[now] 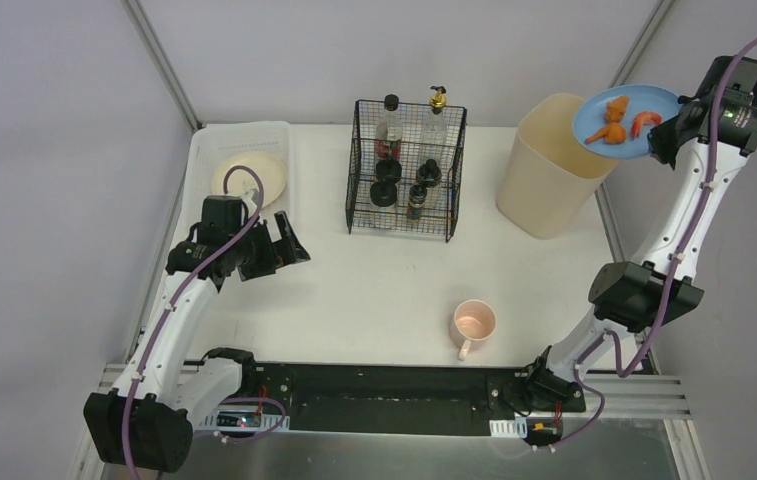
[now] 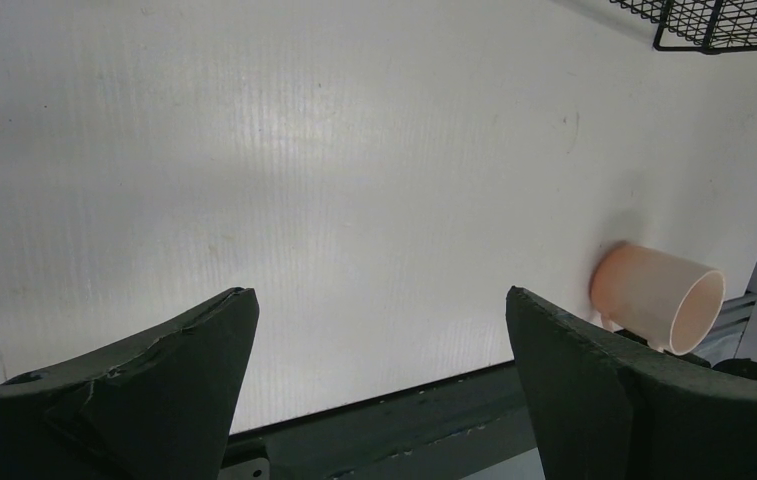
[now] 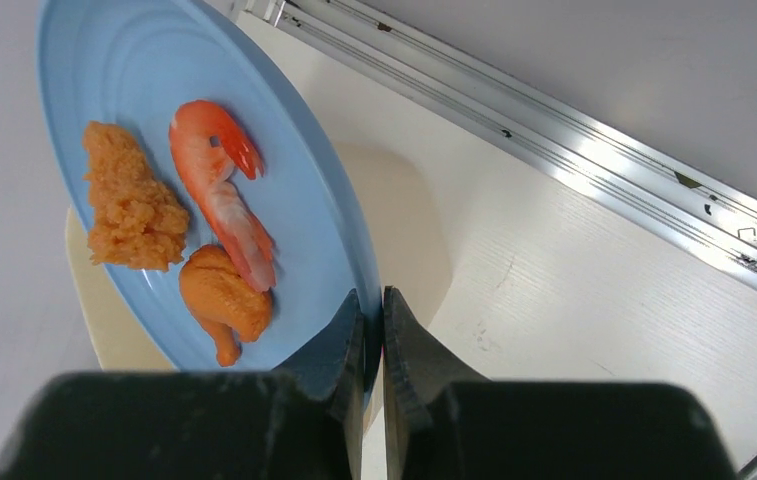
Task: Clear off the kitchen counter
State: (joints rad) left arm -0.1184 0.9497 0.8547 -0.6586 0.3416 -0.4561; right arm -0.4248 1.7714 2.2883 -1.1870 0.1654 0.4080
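Note:
My right gripper is shut on the rim of a blue plate and holds it tilted over the open beige bin at the back right. The plate carries a shrimp and two orange fried pieces. My left gripper is open and empty, above the white kitchen counter near the white tray. A pink mug stands on the counter near the front; it also shows in the left wrist view.
A black wire basket with bottles and jars stands at the back middle. The translucent tray at the back left holds a cream plate. A black rail runs along the near edge.

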